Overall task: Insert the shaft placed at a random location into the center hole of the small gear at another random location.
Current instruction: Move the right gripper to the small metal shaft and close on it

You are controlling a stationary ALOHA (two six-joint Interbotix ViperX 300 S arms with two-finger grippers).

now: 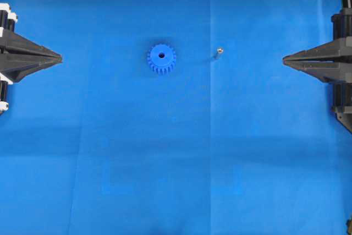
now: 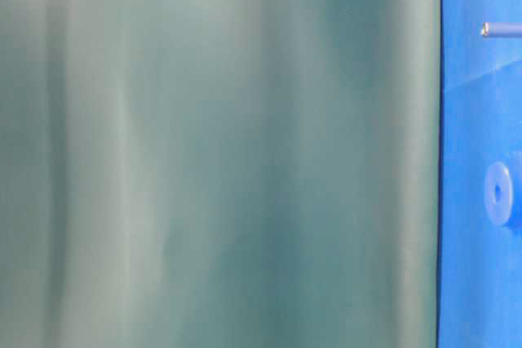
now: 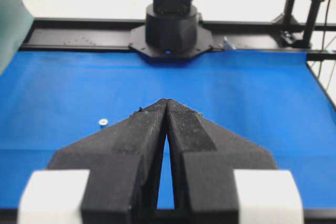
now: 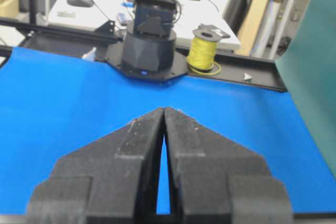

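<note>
Blue-covered bench (image 1: 176, 163), seen from above. Small bright blue plastic gear (image 1: 161, 58) near centre; tiny silvery metal shaft (image 1: 219, 51) standing upright (apparently) just right of it. Left end effector (image 1: 59, 58) and right end effector (image 1: 285, 59) closed, empty, far apart. Risk: knocking over so thin a pin while grasping.

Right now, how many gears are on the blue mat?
1. The small gear lies flat near the mat's upper middle, left of the shaft and apart from it. None looks hidden.
</note>
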